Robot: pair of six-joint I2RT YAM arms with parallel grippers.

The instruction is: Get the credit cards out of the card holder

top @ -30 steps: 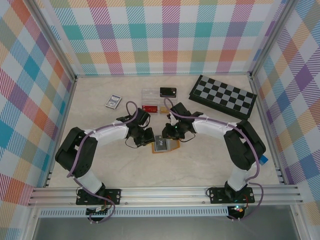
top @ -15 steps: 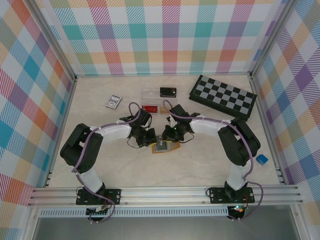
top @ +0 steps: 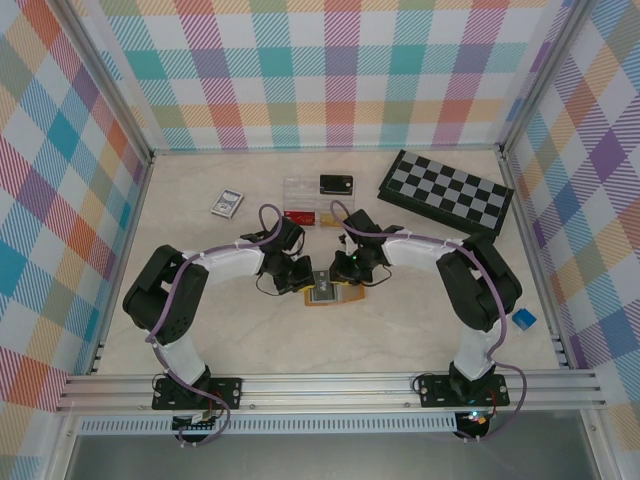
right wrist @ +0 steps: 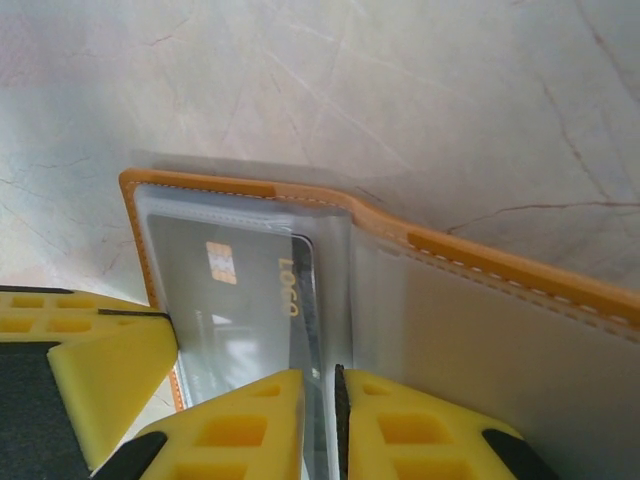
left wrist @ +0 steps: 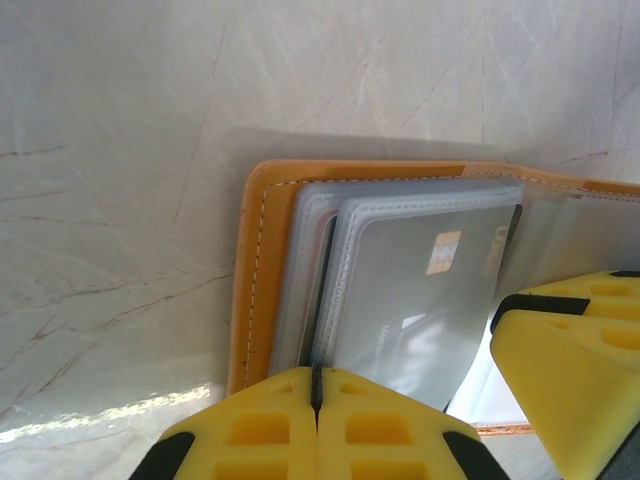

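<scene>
The card holder lies open on the table, orange-tan with clear sleeves. A grey credit card with a gold chip sits in a sleeve; the same credit card carries gold lettering. My left gripper is shut, pinching the edge of a clear sleeve on the holder's left side. My right gripper is closed to a thin gap with the card's dark edge and sleeve film between its pads. From above, the left gripper and right gripper meet over the holder.
A folded chessboard lies at the back right. Behind the holder are a clear plastic box, a red item and a black device. A small card pack lies back left, a blue block at the right.
The left arm has come down slightly over the holder and its jaws have closed on the sleeve edge. The right arm has moved slightly inward, uncovering more of the blue block.
</scene>
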